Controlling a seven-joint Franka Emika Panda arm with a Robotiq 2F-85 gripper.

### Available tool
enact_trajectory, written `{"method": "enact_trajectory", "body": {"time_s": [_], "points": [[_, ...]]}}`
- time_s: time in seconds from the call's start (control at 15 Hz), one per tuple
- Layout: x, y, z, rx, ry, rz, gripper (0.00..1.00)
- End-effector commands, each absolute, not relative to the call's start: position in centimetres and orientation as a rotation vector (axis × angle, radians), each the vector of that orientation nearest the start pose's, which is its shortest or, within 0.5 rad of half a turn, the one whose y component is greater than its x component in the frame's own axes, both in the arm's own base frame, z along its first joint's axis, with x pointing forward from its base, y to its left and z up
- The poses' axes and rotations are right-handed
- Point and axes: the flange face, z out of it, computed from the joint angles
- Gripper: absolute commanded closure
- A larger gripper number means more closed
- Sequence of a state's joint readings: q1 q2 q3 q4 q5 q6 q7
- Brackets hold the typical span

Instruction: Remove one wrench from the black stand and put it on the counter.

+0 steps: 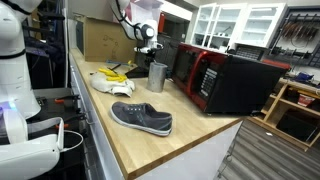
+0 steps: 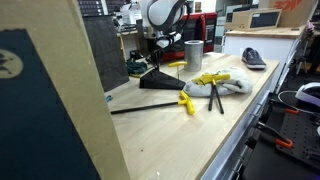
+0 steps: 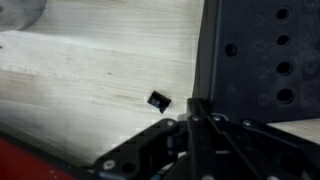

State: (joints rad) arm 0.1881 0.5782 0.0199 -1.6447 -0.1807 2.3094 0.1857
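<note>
Tool [image 3: 197,108] pinched shut, seemingly empty, beside perforated black stand [image 3: 262,55] on grained counter [image 3: 100,70].

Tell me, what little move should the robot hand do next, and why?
Probably lift straight up a little. The gripper is shut right against the black stand, low over the counter. I cannot make out a wrench between its fingers, but if it has pinched one, rising should pull it free of the stand before it goes down on the wood.
</note>
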Motion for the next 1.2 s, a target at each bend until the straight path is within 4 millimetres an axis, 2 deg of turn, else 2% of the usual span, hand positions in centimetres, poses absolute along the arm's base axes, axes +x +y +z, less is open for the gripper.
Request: {"method": "enact_trajectory", "body": {"time_s": [0.0,0.33,0.8,1.13], "points": [[67.1,14.1,28.9,-3.231,-0.23,-0.097,1.0],[64.5,14.6,27.9,-3.2,-0.372,0.139,1.0],[61.2,15.7,28.6,-3.105,-0.601,0.35,1.0],[59.8,16.9,28.7,-3.095,-0.669,0.351,1.0]]}}
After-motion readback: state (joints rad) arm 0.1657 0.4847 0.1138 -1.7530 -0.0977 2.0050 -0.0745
